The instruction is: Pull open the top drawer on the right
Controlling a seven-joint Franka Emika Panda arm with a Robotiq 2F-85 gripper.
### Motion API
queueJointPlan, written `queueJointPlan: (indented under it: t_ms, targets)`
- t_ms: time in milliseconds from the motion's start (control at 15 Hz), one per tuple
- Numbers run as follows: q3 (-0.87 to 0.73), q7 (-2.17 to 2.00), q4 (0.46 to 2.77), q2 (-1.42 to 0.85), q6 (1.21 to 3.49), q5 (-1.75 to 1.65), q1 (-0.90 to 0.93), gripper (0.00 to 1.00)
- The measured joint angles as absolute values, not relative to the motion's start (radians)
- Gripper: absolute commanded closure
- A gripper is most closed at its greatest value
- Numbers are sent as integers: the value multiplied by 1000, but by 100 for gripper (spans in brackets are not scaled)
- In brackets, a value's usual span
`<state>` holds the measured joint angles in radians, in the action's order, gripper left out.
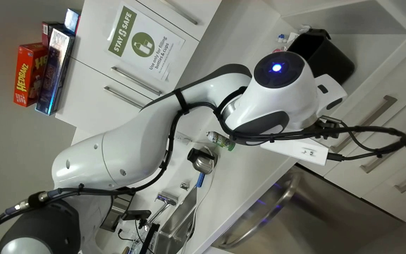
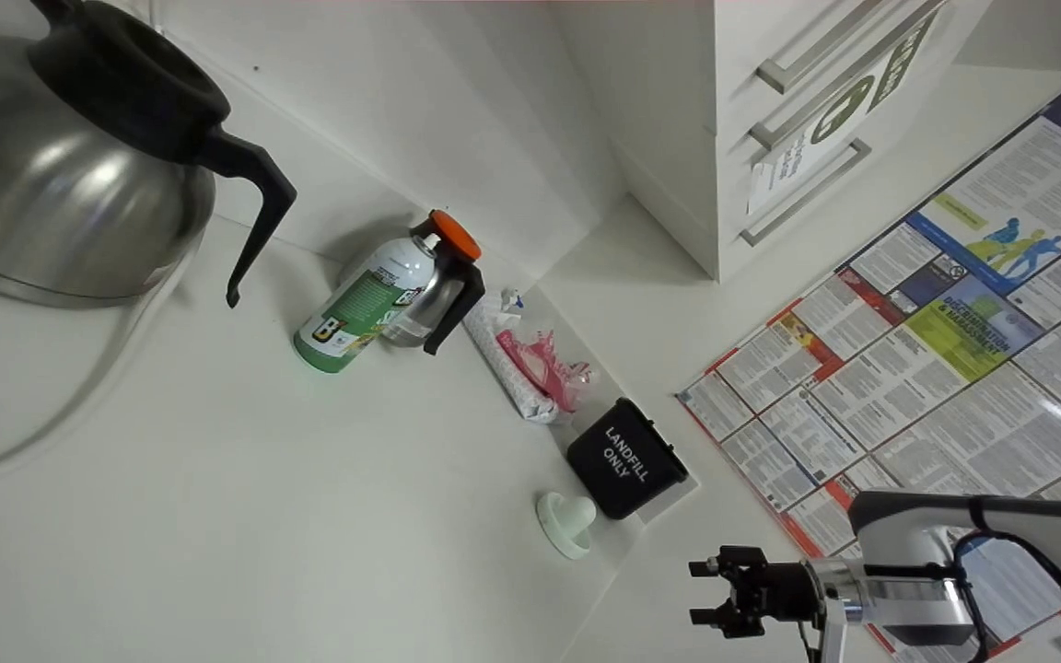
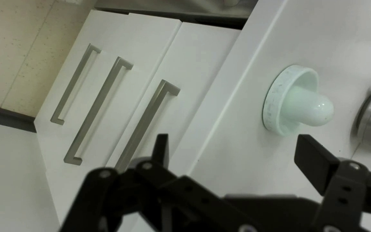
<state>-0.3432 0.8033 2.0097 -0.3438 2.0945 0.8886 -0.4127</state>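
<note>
under the tabletop (image 3: 230,170), the top drawer (image 3: 201,58) sits closed, topmost of three white fronts (image 3: 153,45) with three bar handles (image 3: 95,109). my one hand (image 3: 235,153) is spread, its two fingers (image 3: 316,161) well apart. one pale green domed dish (image 3: 301,104) rests above.

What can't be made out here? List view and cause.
Contents of the top drawer: hidden, it looks shut; wrist view.
Its handle: lower end hidden behind the fingers, wrist view.
Steel container: cut off by the right edge, wrist view.
Orange-topped carafe: partly hidden behind the spray can, in an exterior view.
Wall posters: fine print too small to read, in an exterior view.
</note>
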Motion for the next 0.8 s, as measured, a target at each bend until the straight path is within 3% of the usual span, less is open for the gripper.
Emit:
queueJointPlan:
  t_ms: [800]
  targets:
    - [-311,961,2028,-486,2002,1353,-541,0]
